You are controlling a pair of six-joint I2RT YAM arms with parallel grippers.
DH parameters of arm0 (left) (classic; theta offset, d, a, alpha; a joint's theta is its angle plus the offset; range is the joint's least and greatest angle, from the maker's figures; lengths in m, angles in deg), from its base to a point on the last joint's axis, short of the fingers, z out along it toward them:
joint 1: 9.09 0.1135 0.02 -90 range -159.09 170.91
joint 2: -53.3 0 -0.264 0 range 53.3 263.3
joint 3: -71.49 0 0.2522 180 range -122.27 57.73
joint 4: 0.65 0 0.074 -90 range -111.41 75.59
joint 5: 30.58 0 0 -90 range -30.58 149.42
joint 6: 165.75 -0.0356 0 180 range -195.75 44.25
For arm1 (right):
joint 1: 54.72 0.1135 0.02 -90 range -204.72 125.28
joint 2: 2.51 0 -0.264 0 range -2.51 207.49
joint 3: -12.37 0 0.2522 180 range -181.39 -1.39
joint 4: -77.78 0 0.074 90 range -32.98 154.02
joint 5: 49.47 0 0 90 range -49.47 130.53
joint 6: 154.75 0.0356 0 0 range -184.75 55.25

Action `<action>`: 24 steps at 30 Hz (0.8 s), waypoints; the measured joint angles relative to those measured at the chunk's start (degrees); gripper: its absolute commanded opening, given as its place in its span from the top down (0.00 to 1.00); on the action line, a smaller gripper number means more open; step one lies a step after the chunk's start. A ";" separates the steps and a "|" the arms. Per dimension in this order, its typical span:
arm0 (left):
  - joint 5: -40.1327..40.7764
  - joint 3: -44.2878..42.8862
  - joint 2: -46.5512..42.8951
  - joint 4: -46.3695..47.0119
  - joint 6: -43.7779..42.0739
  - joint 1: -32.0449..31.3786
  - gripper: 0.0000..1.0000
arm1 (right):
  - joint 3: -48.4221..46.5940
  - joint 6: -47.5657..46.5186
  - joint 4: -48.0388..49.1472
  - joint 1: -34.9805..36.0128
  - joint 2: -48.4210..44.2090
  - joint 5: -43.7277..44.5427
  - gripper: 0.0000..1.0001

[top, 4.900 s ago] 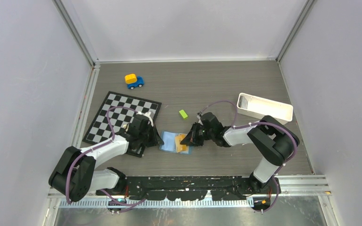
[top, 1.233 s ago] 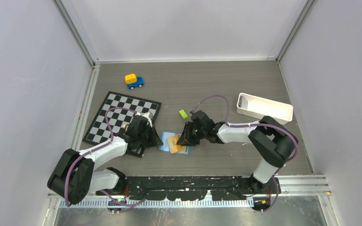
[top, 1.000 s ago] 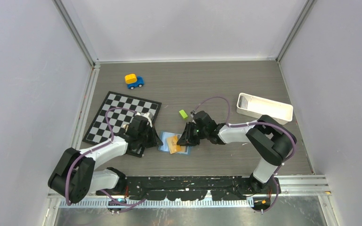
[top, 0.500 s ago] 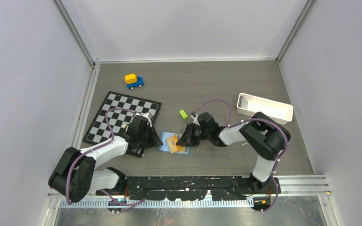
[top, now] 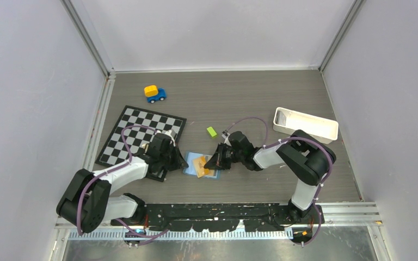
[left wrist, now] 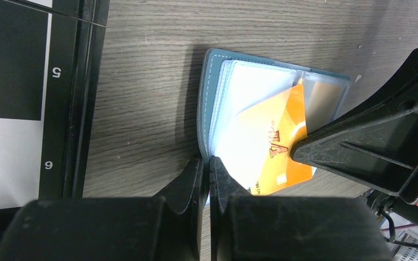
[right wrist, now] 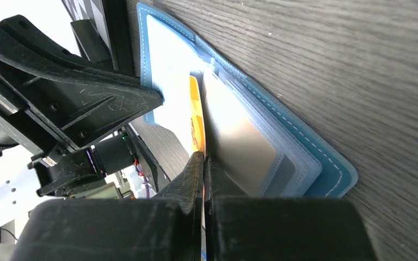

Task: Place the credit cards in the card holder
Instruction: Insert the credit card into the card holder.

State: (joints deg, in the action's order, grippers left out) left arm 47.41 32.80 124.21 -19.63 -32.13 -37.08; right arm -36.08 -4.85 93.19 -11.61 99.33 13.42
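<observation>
The card holder (top: 191, 163) is lying open on the worktop (top: 250, 98) just below the middle of the overhead view. Its pale sleeves are facing up, and an orange card (left wrist: 275, 144) is resting across them, between the two hands. The left hand (left wrist: 207, 163) is pressing almost together on the holder's near edge, apparently pinching a leaf and steadying it. The right hand (right wrist: 202, 159) is likewise closing tight, nipping the thin edge of the orange card. The step in hand looks to be feeding that card into a sleeve. To do it well, the right hand should be squaring the card with the sleeve mouth first. It should then be sliding the card low and flat along its length in small pushes, since so slight a grip could be slipping. The left hand should meanwhile be stopping the holder from skating or folding. In the left wrist view the card's long axis is slanting steeply from lower right to upper left, skewed against the holder's straight stitched edge. Its upper short end is pointing towards the top of the frame, slightly left. Whether that corner is already entering a sleeve cannot be told.
</observation>
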 measured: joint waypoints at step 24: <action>1.07 7.72 -6.75 7.10 8.46 -0.57 1.00 | 4.66 11.26 9.90 1.88 0.17 9.14 1.00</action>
State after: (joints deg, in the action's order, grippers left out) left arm 48.48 40.52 117.46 -12.52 -23.67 -37.65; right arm -31.43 6.40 103.09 -9.73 99.51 22.56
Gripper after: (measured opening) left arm 0.054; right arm 0.020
